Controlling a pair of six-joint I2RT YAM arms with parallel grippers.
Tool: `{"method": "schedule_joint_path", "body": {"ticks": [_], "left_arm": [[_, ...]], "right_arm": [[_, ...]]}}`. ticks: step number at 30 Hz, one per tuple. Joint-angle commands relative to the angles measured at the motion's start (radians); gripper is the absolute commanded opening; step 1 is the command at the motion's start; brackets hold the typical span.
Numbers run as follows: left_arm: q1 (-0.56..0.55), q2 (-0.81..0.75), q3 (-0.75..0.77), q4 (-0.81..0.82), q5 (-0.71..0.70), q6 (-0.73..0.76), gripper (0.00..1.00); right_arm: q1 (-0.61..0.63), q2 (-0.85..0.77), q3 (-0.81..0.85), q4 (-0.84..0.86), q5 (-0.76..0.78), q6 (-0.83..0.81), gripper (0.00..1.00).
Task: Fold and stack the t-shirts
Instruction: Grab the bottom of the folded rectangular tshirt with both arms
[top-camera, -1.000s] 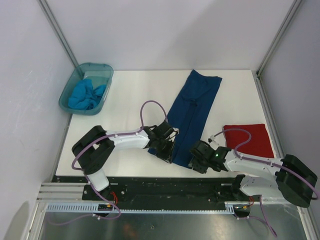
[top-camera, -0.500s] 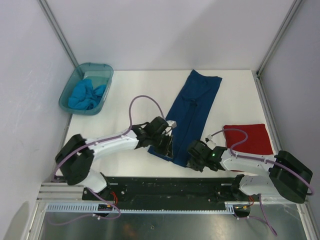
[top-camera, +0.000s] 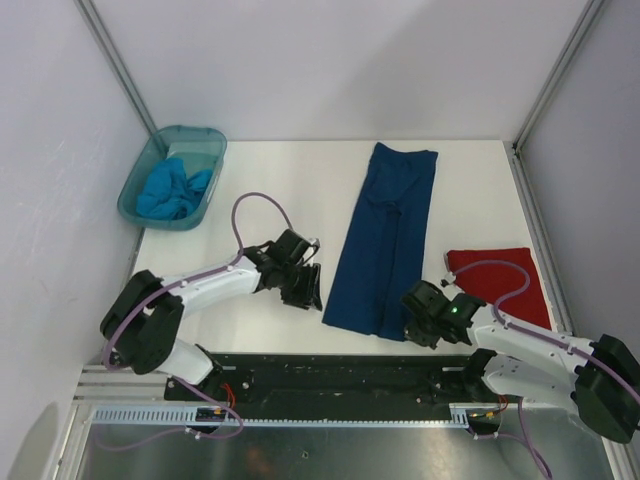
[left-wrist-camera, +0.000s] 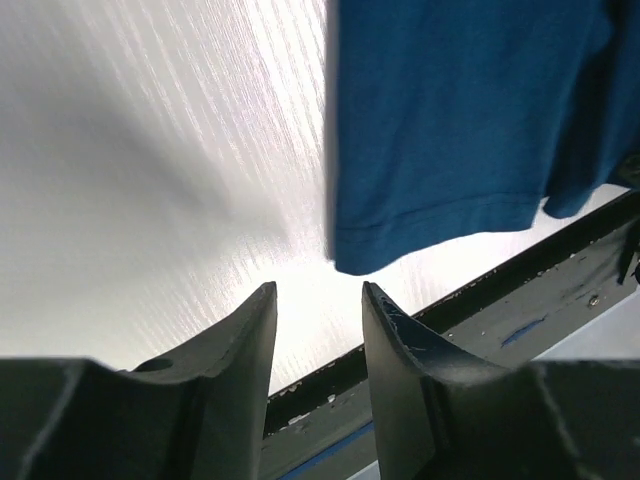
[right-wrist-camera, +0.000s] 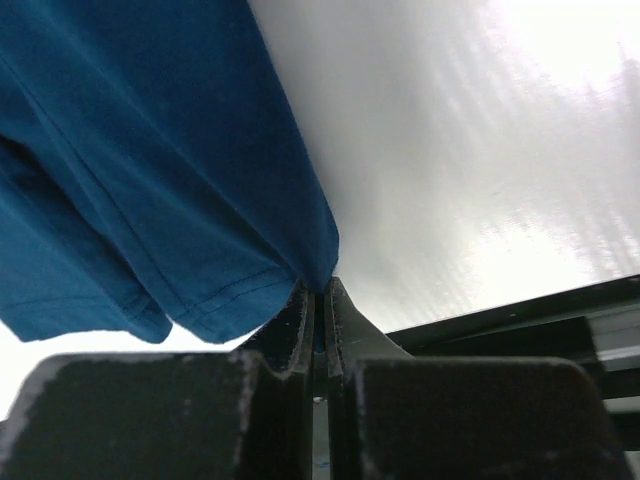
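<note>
The navy blue t-shirt (top-camera: 382, 240) lies as a long narrow strip down the middle of the white table (top-camera: 270, 190). My right gripper (top-camera: 412, 325) is shut on its near right corner, and the hem (right-wrist-camera: 240, 290) is pinched between the jaws of this gripper (right-wrist-camera: 319, 285). My left gripper (top-camera: 305, 290) stands open just left of the shirt's near left corner (left-wrist-camera: 350, 255). Nothing is between its fingers (left-wrist-camera: 250, 320). The red t-shirt (top-camera: 500, 275) lies folded at the right. The turquoise t-shirt (top-camera: 172, 188) is bunched up in the tub.
A translucent teal tub (top-camera: 205, 135) stands at the table's far left corner. A black rail (top-camera: 330, 370) runs along the near edge below both grippers. Metal frame posts and white walls close in the left, right and back sides.
My left gripper has opened, let go of the navy shirt's near edge and drawn back to the left. My right gripper has shut on the near right corner. The shirt's near end shifted right.
</note>
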Motion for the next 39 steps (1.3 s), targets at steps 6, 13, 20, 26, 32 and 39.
{"method": "schedule_joint_path", "body": {"ticks": [6, 13, 20, 26, 32, 39], "left_arm": [[-0.052, 0.067, 0.006, 0.035, 0.064, -0.007, 0.46], [-0.116, 0.111, 0.008, 0.074, 0.066, -0.053, 0.47], [-0.14, 0.162, 0.018, 0.104, 0.049, -0.072, 0.47], [-0.147, 0.173, 0.018, 0.111, 0.024, -0.084, 0.44], [-0.148, 0.125, 0.007, 0.094, -0.017, -0.08, 0.44], [-0.148, 0.138, 0.019, 0.054, -0.096, -0.064, 0.46]], "right_arm": [[-0.028, -0.017, -0.033, -0.042, -0.016, -0.07, 0.0], [-0.03, 0.002, -0.033, -0.008, -0.035, -0.082, 0.0], [-0.031, 0.009, -0.033, 0.004, -0.047, -0.089, 0.0], [-0.031, 0.003, -0.033, 0.002, -0.051, -0.095, 0.0], [-0.036, -0.012, -0.033, -0.011, -0.055, -0.104, 0.0], [-0.049, -0.036, -0.033, -0.029, -0.056, -0.117, 0.0]]}}
